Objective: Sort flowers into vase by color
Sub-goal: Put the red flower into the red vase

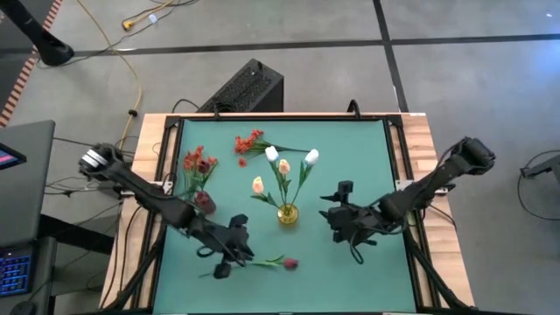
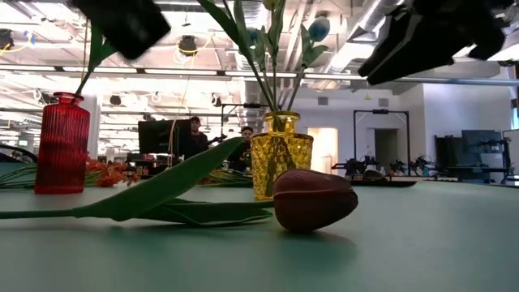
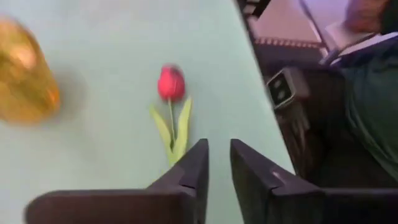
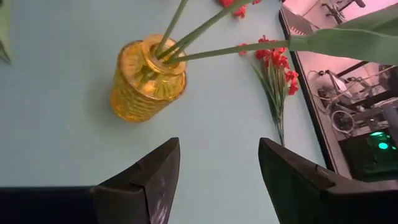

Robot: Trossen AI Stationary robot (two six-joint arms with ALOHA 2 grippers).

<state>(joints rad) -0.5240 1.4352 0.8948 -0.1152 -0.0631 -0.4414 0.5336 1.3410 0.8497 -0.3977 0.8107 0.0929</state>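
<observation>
Sorting looks well underway: the yellow vase (image 1: 287,213) near the middle of the green mat (image 1: 367,149) holds the pale tulips (image 1: 282,162), the red vase (image 1: 204,202) by the left edge holds red blossoms (image 1: 198,163). Left over are a red-orange sprig (image 1: 249,143) near the far edge and a maroon tulip (image 1: 290,262) by the near edge, lying flat, long axis along that edge, head rightward. The left gripper (image 1: 225,267) hangs over its stem end, jaws slightly parted, holding nothing. The right gripper (image 1: 337,229) waits partly open, empty, right of the yellow vase
</observation>
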